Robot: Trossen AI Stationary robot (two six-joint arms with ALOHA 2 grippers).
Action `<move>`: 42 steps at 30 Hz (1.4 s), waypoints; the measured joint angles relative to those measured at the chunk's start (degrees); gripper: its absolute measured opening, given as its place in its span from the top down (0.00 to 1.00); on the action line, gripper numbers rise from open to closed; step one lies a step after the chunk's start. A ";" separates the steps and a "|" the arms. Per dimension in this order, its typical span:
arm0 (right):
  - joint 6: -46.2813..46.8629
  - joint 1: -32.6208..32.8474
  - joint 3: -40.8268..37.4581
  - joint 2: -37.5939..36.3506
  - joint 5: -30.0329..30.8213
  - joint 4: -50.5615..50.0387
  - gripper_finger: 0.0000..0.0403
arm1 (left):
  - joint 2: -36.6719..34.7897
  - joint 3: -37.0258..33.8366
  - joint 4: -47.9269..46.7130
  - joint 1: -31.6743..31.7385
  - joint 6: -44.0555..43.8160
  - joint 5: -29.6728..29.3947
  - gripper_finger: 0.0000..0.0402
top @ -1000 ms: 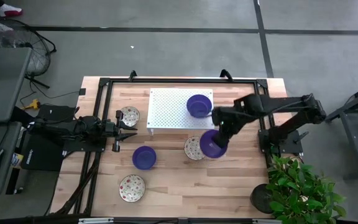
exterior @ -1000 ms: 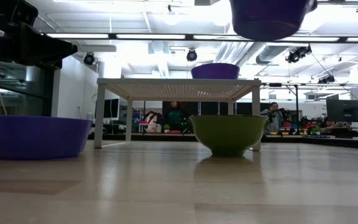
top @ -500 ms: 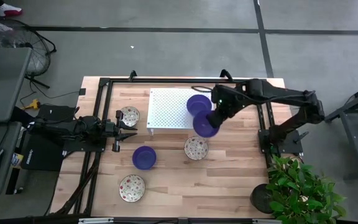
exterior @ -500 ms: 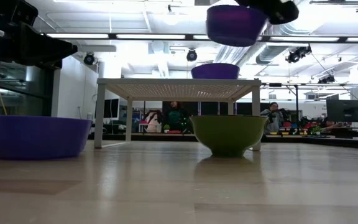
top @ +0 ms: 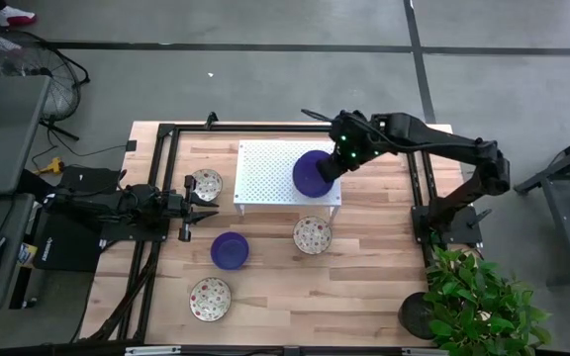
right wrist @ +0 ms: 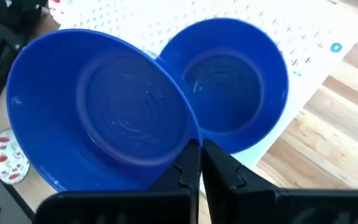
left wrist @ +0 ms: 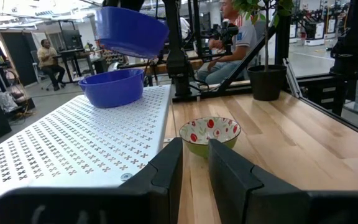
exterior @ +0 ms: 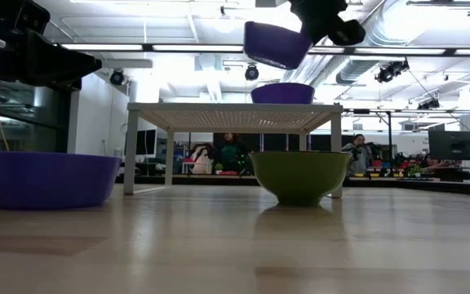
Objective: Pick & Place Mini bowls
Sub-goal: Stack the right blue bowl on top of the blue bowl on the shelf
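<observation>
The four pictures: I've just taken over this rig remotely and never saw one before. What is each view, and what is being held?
Two dark robot arms work at a wooden table. One picture looks straight down, one looks level across the tabletop, and one comes from each wrist. The right gripper pinches the rim of a blue bowl, holding it in the air over a white rack where another blue bowl already sits. The left gripper waits at the table's left side, holding nothing. A third blue bowl and three patterned bowls rest on the table.

Light wooden table (top: 384, 287), white perforated rack (top: 270, 173) far centre, blue bowl (top: 230, 250) and three speckled bowls (top: 312, 234), (top: 207, 184), (top: 210, 298) nearer and left
</observation>
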 joint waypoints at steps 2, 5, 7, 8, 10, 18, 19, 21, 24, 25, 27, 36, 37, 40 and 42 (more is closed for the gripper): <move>-0.43 -0.71 0.00 0.20 -0.22 0.76 1.00 | -0.01 0.00 0.00 0.00 0.00 0.01 0.82; -0.45 -1.75 0.00 0.29 -0.63 1.19 1.00 | 0.00 0.00 -0.01 0.00 0.00 0.01 0.82; -0.34 -2.42 0.00 0.37 -0.82 1.31 1.00 | 0.00 0.00 0.01 0.00 0.00 0.01 0.82; 0.14 -2.82 0.00 0.39 -0.85 1.03 1.00 | 0.00 0.00 -0.01 0.00 0.00 0.00 0.82; 0.42 -3.74 0.00 0.51 -0.82 0.43 1.00 | 0.00 0.00 -0.01 0.00 0.00 0.00 0.82; 1.12 -6.33 -0.04 2.91 -1.85 -0.92 1.00 | 0.00 0.00 -0.01 0.00 0.00 0.00 0.82; 1.14 -6.48 -0.04 3.06 -2.23 -0.93 1.00 | -0.02 0.00 0.01 0.00 -0.02 -0.01 0.82; 1.21 -6.68 -0.04 3.28 -2.24 -0.94 1.00 | 0.00 0.00 0.00 0.00 0.00 0.05 0.82; 1.48 -7.22 -0.04 3.82 -2.52 -1.54 1.00 | 0.00 0.00 0.01 0.00 0.00 0.04 0.82; 1.65 -7.36 -0.04 4.16 -2.58 -1.77 1.00 | -0.02 0.00 0.01 0.00 0.00 0.04 0.82; 1.65 -7.53 -0.04 4.56 -2.56 -2.00 1.00 | 0.00 0.00 0.00 0.00 0.00 0.04 0.82; 1.70 -8.24 -0.04 5.25 -2.20 -3.99 1.00 | 0.00 0.00 -0.01 0.00 0.00 0.04 0.82; 1.83 -8.30 -0.04 5.25 -2.09 -4.20 1.00 | -0.01 0.00 0.01 0.00 0.00 0.04 0.82; 1.85 -8.32 -0.04 5.25 -1.95 -5.07 1.00 | -0.02 0.00 0.00 0.00 0.00 0.04 0.82; 1.80 -8.37 -0.04 5.25 -1.61 -5.23 1.00 | -0.02 0.00 0.01 0.00 -0.01 0.04 0.82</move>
